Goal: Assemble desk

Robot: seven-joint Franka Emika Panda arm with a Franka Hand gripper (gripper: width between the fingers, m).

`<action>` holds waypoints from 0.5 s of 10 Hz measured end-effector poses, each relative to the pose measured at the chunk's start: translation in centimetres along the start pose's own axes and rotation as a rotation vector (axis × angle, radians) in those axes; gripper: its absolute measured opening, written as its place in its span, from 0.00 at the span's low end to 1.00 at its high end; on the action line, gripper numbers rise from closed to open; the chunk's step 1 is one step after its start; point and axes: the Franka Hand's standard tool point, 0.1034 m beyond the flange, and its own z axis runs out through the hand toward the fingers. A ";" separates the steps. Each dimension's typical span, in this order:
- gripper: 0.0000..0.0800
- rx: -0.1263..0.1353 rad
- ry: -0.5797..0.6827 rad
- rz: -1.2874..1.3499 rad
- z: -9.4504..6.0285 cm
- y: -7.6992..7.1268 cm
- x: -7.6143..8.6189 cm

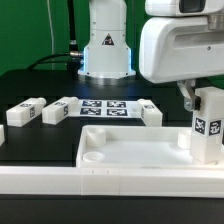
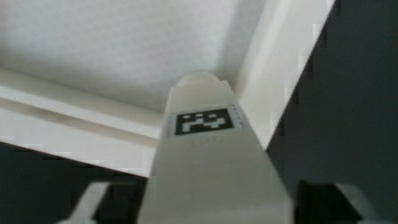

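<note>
The white tabletop (image 1: 130,158) lies tray side up at the front of the table. One white leg (image 1: 208,128) with a square tag stands upright at its corner on the exterior view's right. My gripper (image 1: 205,103) is over the leg's upper part, a finger on each side. In the wrist view the leg (image 2: 210,130) runs down between my fingers (image 2: 93,205), with a dark gap on both sides, and the tabletop's rim (image 2: 71,112) lies beyond it. The gripper (image 2: 214,208) is open. Three more legs (image 1: 28,112) (image 1: 60,110) (image 1: 150,110) lie on the black table behind.
The marker board (image 1: 105,107) lies flat among the loose legs at the back. The arm's white base (image 1: 105,45) stands behind it. A long white rail (image 1: 60,183) runs along the front edge. A small white piece (image 1: 2,135) is cut off on the exterior view's left.
</note>
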 end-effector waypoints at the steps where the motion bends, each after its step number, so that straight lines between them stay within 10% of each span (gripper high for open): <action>1: 0.36 -0.001 0.000 0.000 0.0 0.0 0.0; 5: 0.36 0.005 0.007 0.133 0.0 0.1 0.0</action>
